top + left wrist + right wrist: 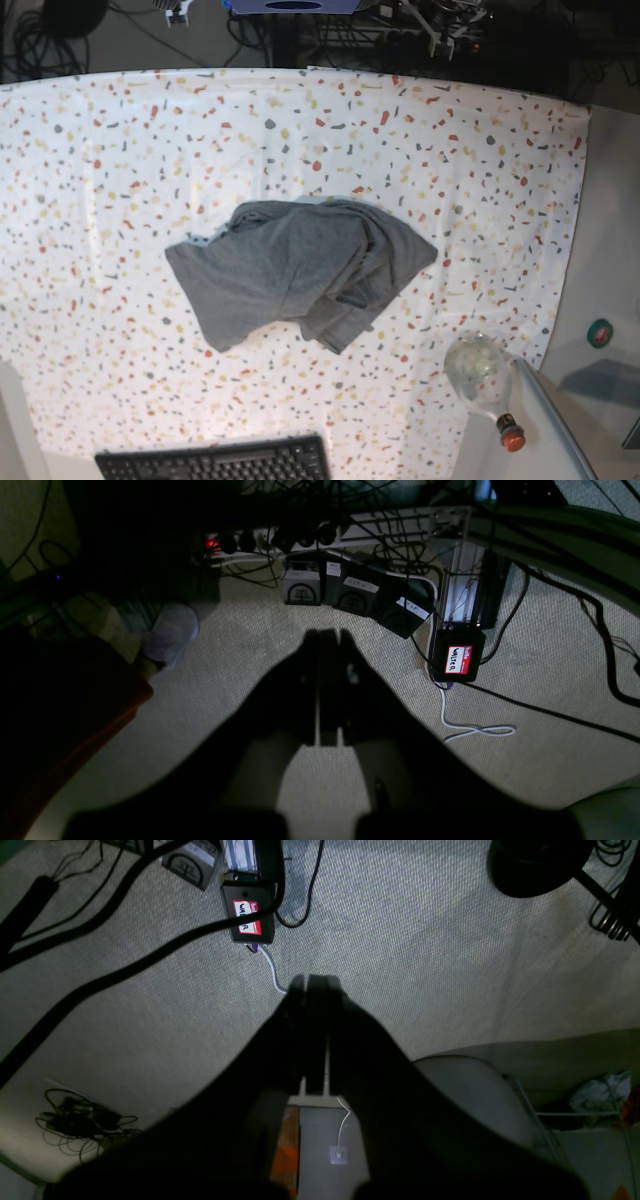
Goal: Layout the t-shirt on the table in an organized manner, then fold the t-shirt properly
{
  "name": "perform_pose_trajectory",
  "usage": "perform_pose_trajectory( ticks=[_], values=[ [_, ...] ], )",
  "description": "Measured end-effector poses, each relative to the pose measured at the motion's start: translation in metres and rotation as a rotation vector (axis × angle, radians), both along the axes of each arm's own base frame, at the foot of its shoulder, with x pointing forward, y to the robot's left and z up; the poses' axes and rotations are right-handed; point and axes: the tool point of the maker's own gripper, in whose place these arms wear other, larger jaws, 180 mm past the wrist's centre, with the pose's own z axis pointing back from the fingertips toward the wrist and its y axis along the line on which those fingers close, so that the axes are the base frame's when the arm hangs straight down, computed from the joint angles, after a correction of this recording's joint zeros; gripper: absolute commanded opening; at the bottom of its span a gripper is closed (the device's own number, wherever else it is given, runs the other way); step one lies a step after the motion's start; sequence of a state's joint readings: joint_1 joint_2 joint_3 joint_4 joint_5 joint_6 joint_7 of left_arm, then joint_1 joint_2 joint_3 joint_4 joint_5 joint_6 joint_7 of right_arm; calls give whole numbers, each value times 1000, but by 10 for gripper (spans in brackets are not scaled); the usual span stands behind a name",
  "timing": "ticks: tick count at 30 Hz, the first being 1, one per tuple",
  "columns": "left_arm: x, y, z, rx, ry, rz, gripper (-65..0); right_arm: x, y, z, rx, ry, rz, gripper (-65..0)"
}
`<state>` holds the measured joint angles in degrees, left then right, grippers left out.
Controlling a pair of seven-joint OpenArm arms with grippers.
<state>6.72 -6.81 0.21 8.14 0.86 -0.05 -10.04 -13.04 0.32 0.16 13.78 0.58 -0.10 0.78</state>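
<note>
Your left gripper (327,635) and right gripper (315,982) are both fully closed and hold nothing, hanging over the carpet. The crumpled heather-grey cotton t-shirt (295,270) lies at the centre of the speckled white table (120,140), its thick bunch toward 4 o'clock. If you pinch there, you may lift several layers together.

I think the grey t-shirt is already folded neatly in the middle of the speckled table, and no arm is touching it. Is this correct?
Not quite. The base view shows the t-shirt lying crumpled and bunched, not folded neatly. The rest holds: it is in the middle of the speckled table, and no arm is touching it.
</note>
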Motion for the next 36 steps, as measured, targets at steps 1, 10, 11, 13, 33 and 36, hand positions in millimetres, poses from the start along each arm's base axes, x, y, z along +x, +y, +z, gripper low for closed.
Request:
perform_pose_trajectory(
  ticks=[1,10,11,13,33,36],
  values=[
    [0,0,0,1,0,0,-650,0,0,0,0,0,0,-650],
    [0,1,0,1,0,0,-650,-1,0,0,0,3,0,-650],
    [0,0,0,1,0,0,-650,-1,0,0,0,3,0,-650],
    [0,0,0,1,0,0,-650,-1,0,0,0,3,0,-650],
    [0,0,0,1,0,0,-650,1,0,0,0,0,0,-650],
    [-4,2,1,2,2,-1,-650,-5,0,1,-1,-6,1,-650]
  ],
)
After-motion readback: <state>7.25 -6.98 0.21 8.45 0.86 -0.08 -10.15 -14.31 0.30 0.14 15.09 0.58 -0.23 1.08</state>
